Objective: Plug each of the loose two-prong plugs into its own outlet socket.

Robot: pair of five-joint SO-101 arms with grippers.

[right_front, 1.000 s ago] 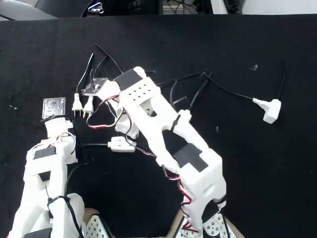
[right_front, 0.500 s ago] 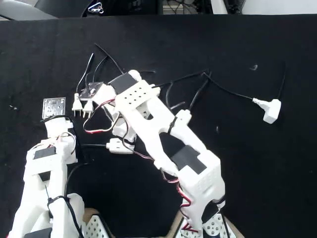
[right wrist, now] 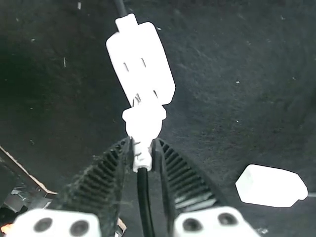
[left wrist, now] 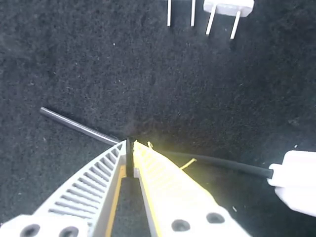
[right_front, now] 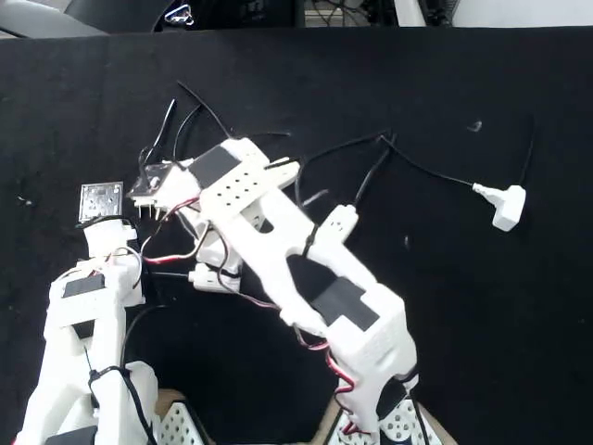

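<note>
R jaws grip plug (right wrist: 143, 122), its nose touching socket (right wrist: 141, 59) just ahead of them. Keep plug square w/ slots (right wrist: 126, 66), push straight, no twist. L jaws clenched, cord (left wrist: 74, 124) at their tips.

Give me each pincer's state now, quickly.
Left pincer: closed, pinching the black cable.
Right pincer: closed on the white plug.

High camera overlooks table (right_front: 482, 306); 2 wrist cameras close above it; left shares plugs (left wrist: 228, 6).
</note>
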